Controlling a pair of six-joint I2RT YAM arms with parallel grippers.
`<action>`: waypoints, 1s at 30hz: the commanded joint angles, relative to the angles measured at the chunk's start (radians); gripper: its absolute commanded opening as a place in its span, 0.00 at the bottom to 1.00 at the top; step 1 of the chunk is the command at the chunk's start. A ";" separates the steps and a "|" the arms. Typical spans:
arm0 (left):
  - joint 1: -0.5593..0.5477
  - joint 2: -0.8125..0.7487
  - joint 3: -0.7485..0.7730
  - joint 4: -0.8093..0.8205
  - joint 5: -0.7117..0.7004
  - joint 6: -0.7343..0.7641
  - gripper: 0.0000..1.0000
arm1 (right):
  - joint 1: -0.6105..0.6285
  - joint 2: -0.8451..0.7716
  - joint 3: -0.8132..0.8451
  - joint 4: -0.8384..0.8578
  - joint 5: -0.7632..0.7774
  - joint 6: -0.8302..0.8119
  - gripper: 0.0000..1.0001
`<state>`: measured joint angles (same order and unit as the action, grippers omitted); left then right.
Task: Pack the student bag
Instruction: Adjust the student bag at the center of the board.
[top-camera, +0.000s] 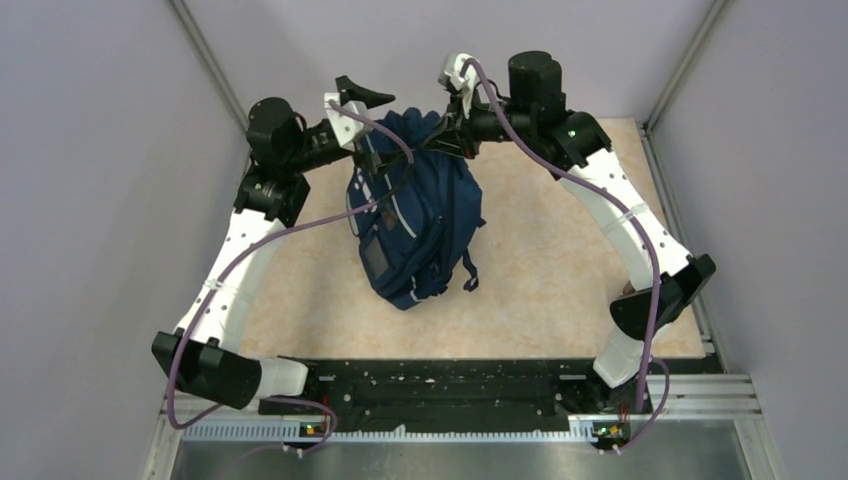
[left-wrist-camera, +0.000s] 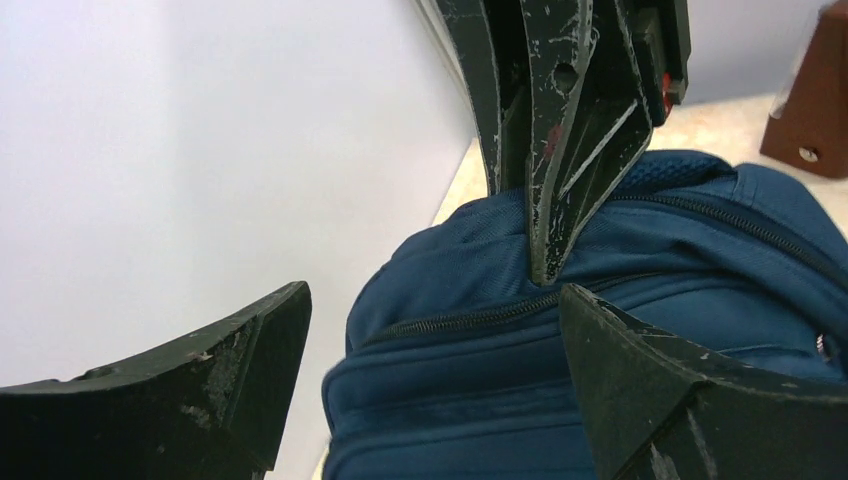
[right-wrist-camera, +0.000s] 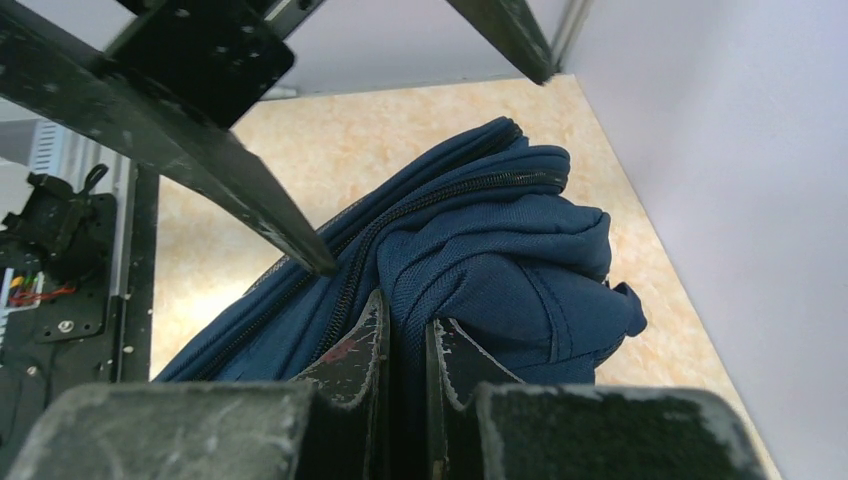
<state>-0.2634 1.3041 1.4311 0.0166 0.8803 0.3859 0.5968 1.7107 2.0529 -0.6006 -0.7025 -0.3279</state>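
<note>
1. The workspace is enclosed by pale walls.
2. A beige marbled table is laid beneath everything.
3. The student bag is held up by its top at the table's middle, probably so that its zip can be reached.
4. The right gripper is clamped on the bag's top fabric.
5. The left gripper is spread wide at the zip, and nothing is gripped.

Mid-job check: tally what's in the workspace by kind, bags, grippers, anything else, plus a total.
Bags: 1, the student bag
Grippers: 2, left gripper open, right gripper shut on the bag's fabric
Unidentified: 1, a brown object cut off at the frame edge
Total: 4
</note>
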 joint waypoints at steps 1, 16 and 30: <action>0.000 0.046 0.084 -0.120 0.147 0.145 0.98 | 0.009 -0.154 0.085 0.314 -0.178 -0.035 0.00; -0.002 0.295 0.480 -0.880 0.172 0.435 0.98 | 0.009 -0.140 0.138 0.274 -0.176 -0.049 0.00; -0.085 0.409 0.612 -1.069 0.068 0.481 0.02 | 0.009 -0.117 0.152 0.274 -0.175 -0.046 0.00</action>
<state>-0.3275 1.6764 2.0422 -0.9447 1.0382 0.8307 0.5926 1.7107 2.0579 -0.7059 -0.7414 -0.3492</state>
